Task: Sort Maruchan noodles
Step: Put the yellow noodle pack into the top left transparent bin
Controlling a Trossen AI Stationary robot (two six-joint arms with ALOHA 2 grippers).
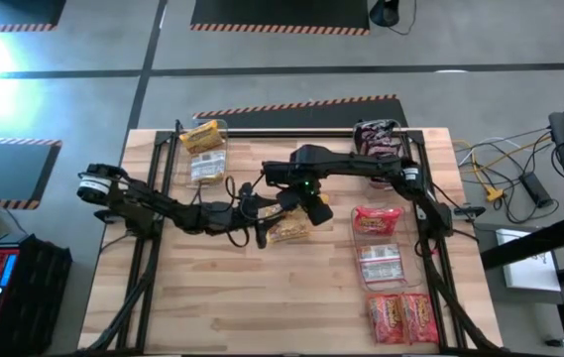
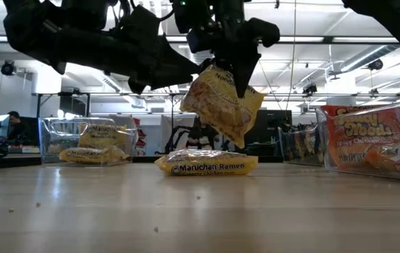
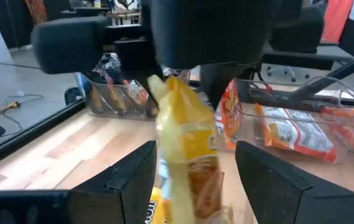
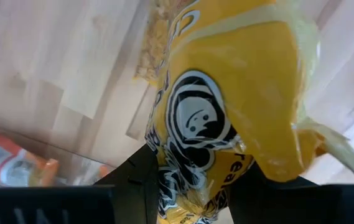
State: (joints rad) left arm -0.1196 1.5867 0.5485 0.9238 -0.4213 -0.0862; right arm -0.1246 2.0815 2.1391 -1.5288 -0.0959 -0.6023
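Above the yellow packet on the table (image 2: 207, 164) | my right gripper (image 2: 229, 74) pinches 1 yellow packet (image 2: 221, 104) | left gripper (image 3: 192, 165) spread, near | bins (image 1: 379, 243) partly filled, I judge sorting unfinished.

A light wooden table (image 1: 262, 307) stands on a grey concrete floor (image 1: 262, 40) crossed by dark seams. Black floor mats (image 1: 280, 14) edged with orange-and-black hazard stripes lie beyond the table's far edge and off to its left. Yellow cables (image 1: 495, 164) trail over the floor past the table's right edge. Level across the tabletop, the room opens into a bright workshop with white ceiling strip lights (image 2: 312, 43) and a person (image 2: 15, 128) seated at the far left.
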